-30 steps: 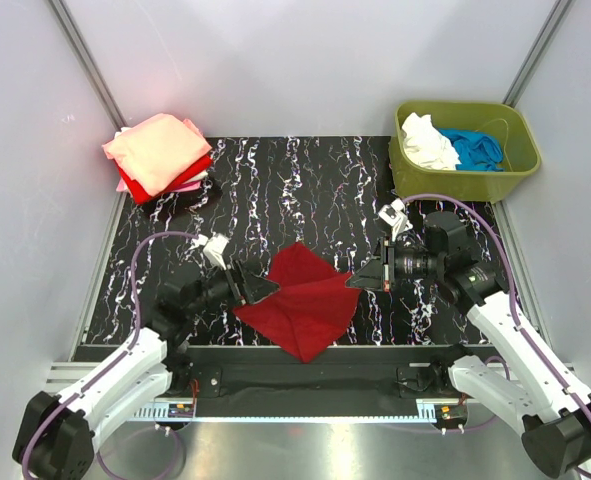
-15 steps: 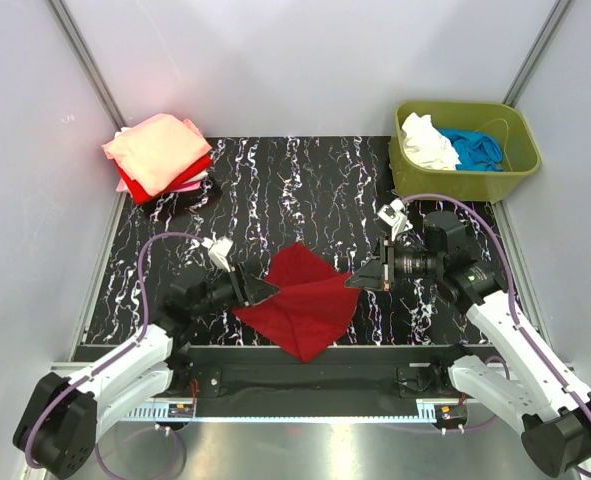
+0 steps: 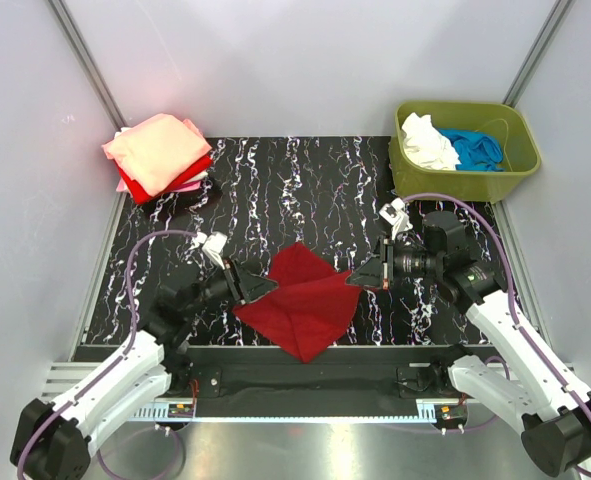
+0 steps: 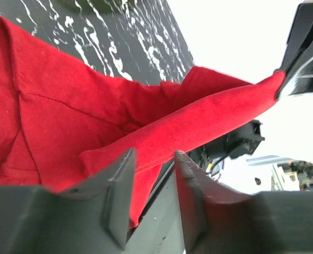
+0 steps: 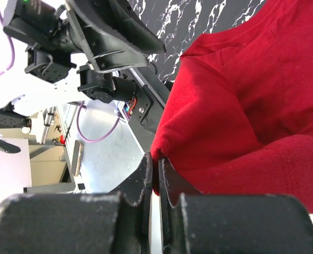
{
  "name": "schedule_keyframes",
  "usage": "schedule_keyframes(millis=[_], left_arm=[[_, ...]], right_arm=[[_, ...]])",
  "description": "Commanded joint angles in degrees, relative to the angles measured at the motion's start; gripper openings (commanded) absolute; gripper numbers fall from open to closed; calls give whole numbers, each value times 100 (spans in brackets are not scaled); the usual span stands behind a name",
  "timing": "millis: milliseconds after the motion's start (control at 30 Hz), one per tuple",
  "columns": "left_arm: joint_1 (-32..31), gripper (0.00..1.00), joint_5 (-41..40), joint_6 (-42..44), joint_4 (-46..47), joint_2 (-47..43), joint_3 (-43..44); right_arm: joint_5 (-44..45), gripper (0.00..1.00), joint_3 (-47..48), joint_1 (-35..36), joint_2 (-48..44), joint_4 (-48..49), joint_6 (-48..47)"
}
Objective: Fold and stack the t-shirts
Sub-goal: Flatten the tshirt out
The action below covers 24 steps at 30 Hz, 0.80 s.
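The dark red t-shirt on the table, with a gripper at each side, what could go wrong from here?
The left gripper has its jaws apart around just the tip of a fold of the dark red t-shirt; it may catch too little cloth and lose it on lifting.
The right gripper pinches only the very edge of a corner; a tug might pull it free.
The shirt's near corner lies at the front edge of the table and could drag off.
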Motion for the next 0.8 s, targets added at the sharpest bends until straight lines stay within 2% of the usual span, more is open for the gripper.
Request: schedule_keyframes(millis=[0,67,100,167,200,300,367,500,567,633,767], left_arm=[[-25,48,-440,301,-812,-285,132],[-25,61,-581,240,-883,-321,-34],[-25,64,-590,197,-892,-321,-88],[-25,67,-1132,144,-1329,-225,-27],[-17,67,-1344,152,-1749,-137,17],[-17,67,-1759,214,-2008,582,219],[-17,65,-1636,231,-1764,1442,333],[-25,56,-1390,135,-1025,3329,720],[-86,52,-1223,108,-840,3808,1044],[-279,53,-1405,143,-1084,4353,1543],[-605,56,-2136,398,-2147,5170,2407]], right_arm=[[63,0,206,18,-122,158,11],[-226,0,206,27,-174,237,54],[-263,0,206,18,-279,220,81],[-289,0,197,27,-551,10,177],[-289,0,154,18,-692,-61,239],[-184,0,-110,27,-1394,-368,467],[-61,0,-338,18,-1850,-571,573],[62,0,-550,18,-2091,-721,678],[97,0,-541,18,-2030,-686,688],[124,0,-480,18,-1977,-642,679],[264,0,-392,18,-1810,-642,574]])
